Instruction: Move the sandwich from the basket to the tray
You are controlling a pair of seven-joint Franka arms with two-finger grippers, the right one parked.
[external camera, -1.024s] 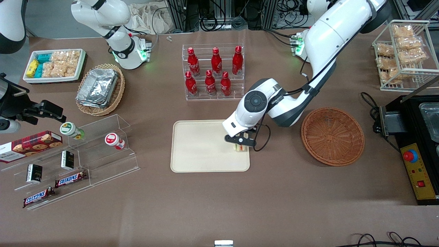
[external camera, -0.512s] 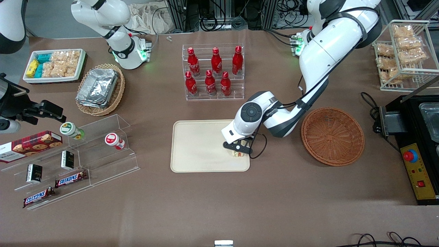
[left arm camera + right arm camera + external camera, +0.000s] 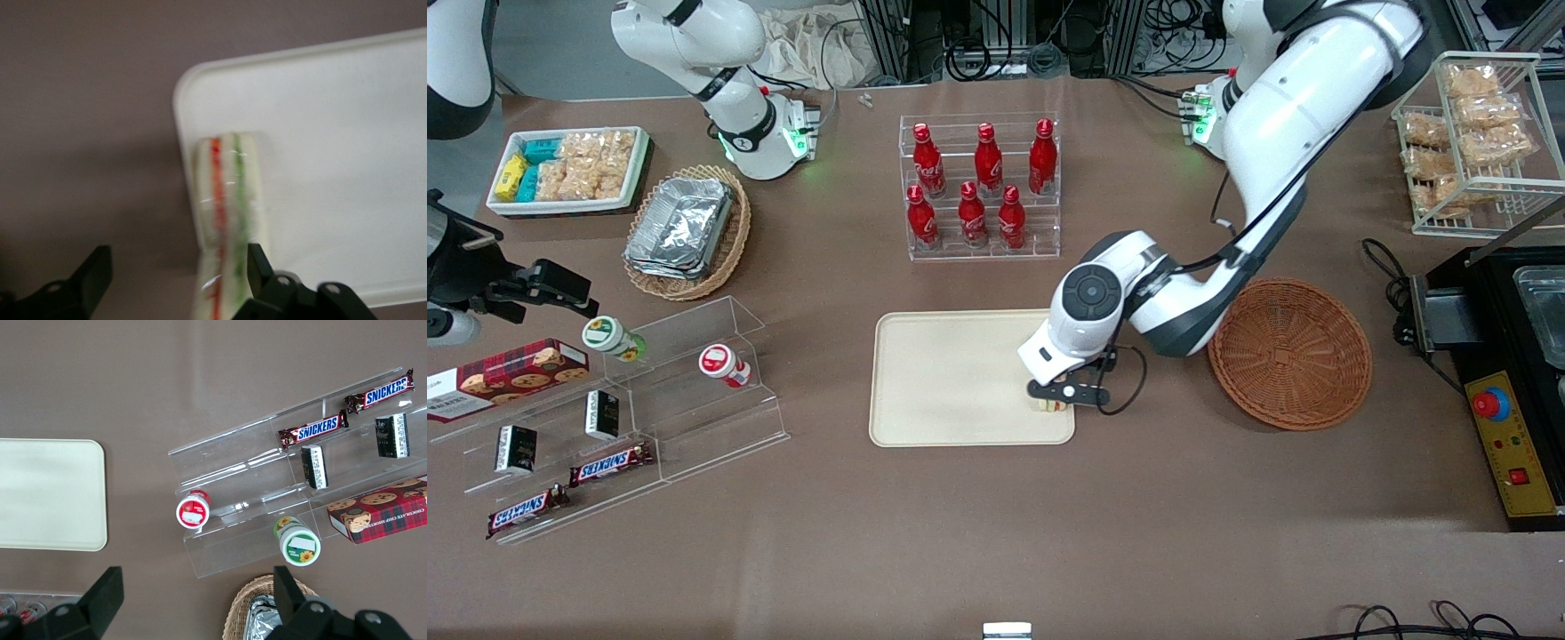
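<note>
**Sandwich on the tray's edge, gripper spread above it**

The brown worktop (image 3: 996,533) carried everything. The working arm (image 3: 1280,116) reached down from its base toward the middle of the worktop, its wrist bent over the tray's end nearest the basket.

The cream tray (image 3: 951,382) lay flat in the middle, nearer the front camera than the clear rack of red bottles (image 3: 980,187). Beside it, toward the working arm's end, sat the round reddish-brown basket (image 3: 1289,353), with nothing visible inside it. The tray and basket were apart, with bare worktop between them.

Toward the parked arm's end stood a clear stepped display (image 3: 640,418) holding snack bars, small boxes and two jars, a lighter wicker basket (image 3: 689,233) of foil containers, and a white box (image 3: 569,169) of snack packets. A wire rack (image 3: 1476,142) of bagged snacks stood at the working arm's end.

The gripper (image 3: 1063,396) hung just above the tray's corner nearest the basket and the front camera. In the wrist view its fingers (image 3: 90,277) were spread apart, one to each side of the sandwich, and not clamping it.

The sandwich (image 3: 230,207) lay on the tray along the rim of that end, its red and green filling stripes showing through the clear wrap.
</note>
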